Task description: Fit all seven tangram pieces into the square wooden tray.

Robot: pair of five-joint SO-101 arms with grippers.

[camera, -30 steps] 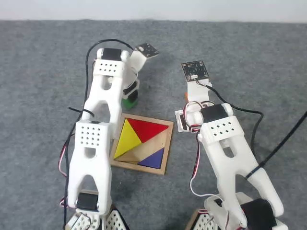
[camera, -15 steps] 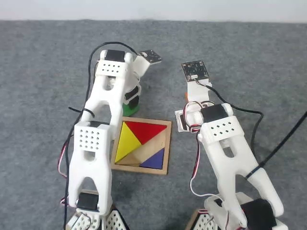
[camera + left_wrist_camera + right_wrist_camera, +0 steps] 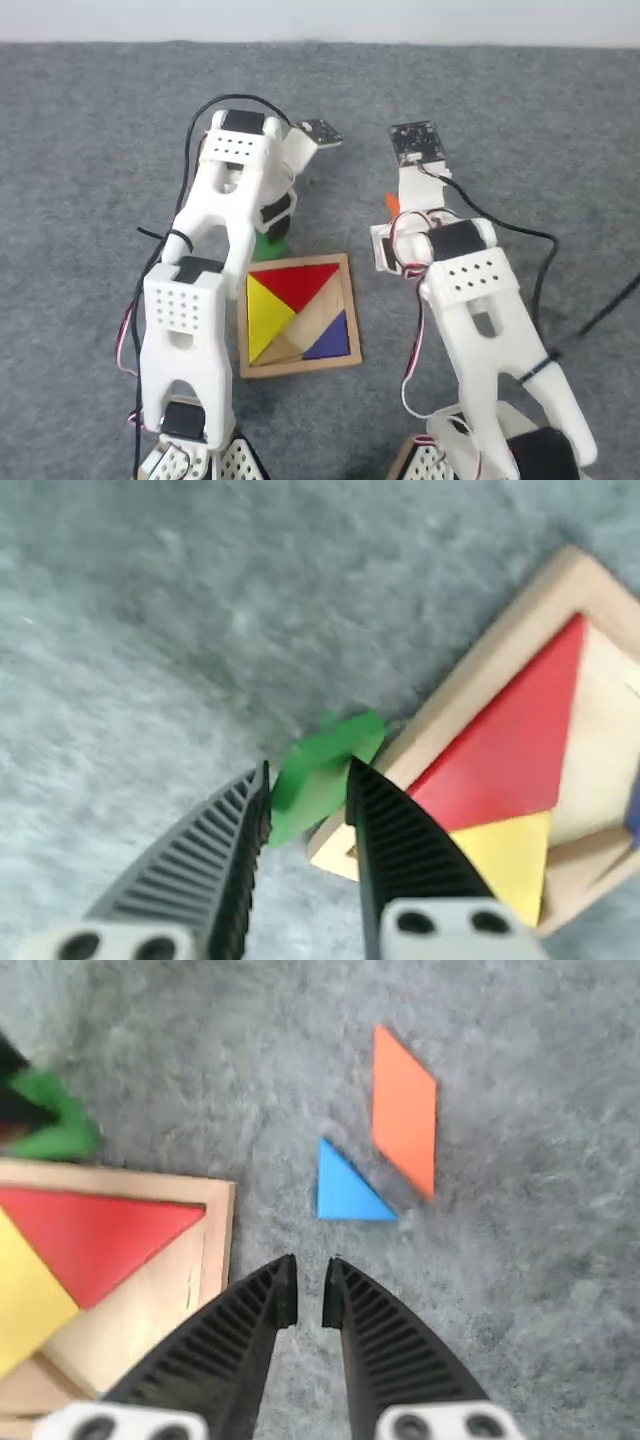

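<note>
Step in hand: we judge this to be the placing of the green flat tangram piece (image 3: 325, 750), with the job under halfway, since three of the seven pieces are seated.
Left tool (image 3: 307, 768): its two ribbed fingers stand either side of the green piece with its lower part between them. We read that as clamped on the piece, though the contact is not plain.
Green piece: tilted, one edge propped on the outer corner of the square wooden tray (image 3: 353, 310), at the tray's 11 o'clock in the high view. It is on the rim, not in the recess.
Tray: it sits on the grey felted desk (image 3: 100, 150) between the two arms. A large red triangle (image 3: 298, 280) fills its 12 o'clock side, a large yellow triangle (image 3: 265, 315) its 9 o'clock side, and a dark blue triangle (image 3: 330, 342) its 5 o'clock corner. Bare wood shows from the centre to 3 o'clock.
Right tool (image 3: 308, 1265): fingers all but together, holding nothing, poised above the desk just off the tray's 1 o'clock corner.
Loose pieces: a small light blue triangle (image 3: 345, 1190) and an orange parallelogram (image 3: 405, 1110) lie flat on the desk near each other, beyond the right tool.
Next move: we think the green piece must clear the rim, travel toward 4 o'clock over the bare wood, turn to match the gap and go down flat.
</note>
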